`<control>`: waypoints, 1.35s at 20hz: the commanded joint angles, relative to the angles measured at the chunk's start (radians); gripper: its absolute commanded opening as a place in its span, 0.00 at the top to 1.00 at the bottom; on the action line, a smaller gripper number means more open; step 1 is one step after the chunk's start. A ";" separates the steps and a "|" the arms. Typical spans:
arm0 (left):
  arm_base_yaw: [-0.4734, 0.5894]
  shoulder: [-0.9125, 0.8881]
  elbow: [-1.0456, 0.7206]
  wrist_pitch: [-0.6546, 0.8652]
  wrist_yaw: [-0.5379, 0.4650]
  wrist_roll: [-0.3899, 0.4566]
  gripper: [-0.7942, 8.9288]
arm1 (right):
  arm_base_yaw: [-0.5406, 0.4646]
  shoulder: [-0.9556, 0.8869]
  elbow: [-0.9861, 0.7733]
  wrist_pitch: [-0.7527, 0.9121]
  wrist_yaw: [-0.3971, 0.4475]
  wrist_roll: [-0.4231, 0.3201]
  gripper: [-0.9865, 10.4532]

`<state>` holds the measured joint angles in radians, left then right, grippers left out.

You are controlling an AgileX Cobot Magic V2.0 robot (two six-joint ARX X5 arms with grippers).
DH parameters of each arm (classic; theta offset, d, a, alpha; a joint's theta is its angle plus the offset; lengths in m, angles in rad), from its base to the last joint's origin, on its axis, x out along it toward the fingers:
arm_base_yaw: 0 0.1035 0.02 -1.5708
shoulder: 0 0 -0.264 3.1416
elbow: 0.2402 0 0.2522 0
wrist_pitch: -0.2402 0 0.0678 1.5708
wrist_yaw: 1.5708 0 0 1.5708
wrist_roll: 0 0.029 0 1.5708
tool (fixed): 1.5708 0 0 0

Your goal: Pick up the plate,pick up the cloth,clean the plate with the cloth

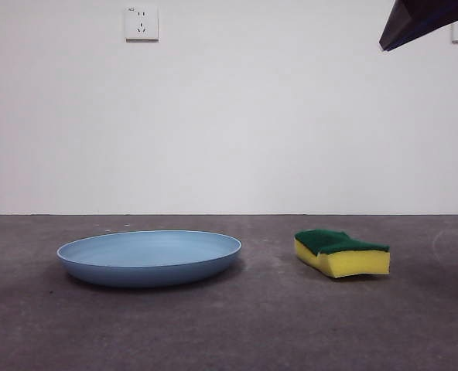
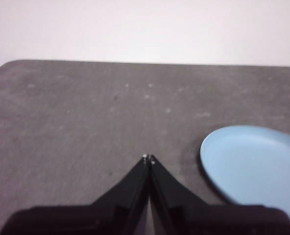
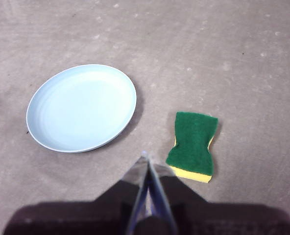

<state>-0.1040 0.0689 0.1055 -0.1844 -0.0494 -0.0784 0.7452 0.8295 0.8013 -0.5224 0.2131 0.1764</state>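
A: Front view is evenly lit and soft, with the wall (image 1: 229, 116) bright and almost flat white.

B: Shadows are faint there, just a thin dark band under the plate (image 1: 149, 257) and a smudge beside the sponge (image 1: 341, 253). Focus is crisp on both.

A: The left wrist view is hazier, the wall washed pale, the tabletop (image 2: 86, 112) grainy, and the left gripper (image 2: 149, 158) a soft black mass.

B: The right wrist view is brightest: the tabletop looks bleached, the plate pale, and the right gripper (image 3: 146, 156) blurs close to the lens with a grey sheen.
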 commanded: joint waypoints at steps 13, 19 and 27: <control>0.017 -0.067 -0.098 -0.004 0.000 0.026 0.92 | 0.001 0.000 -0.002 0.009 0.002 0.010 0.91; 0.017 -0.067 -0.098 -0.004 0.001 0.026 0.92 | 0.001 0.000 -0.002 0.009 0.003 0.010 0.91; 0.017 -0.067 -0.098 -0.004 0.001 0.026 0.92 | 0.000 -0.012 -0.002 0.002 0.032 -0.123 0.91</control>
<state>-0.0906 0.0048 0.0177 -0.1860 -0.0486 -0.0628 0.7433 0.8215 0.8013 -0.5270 0.2432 0.1101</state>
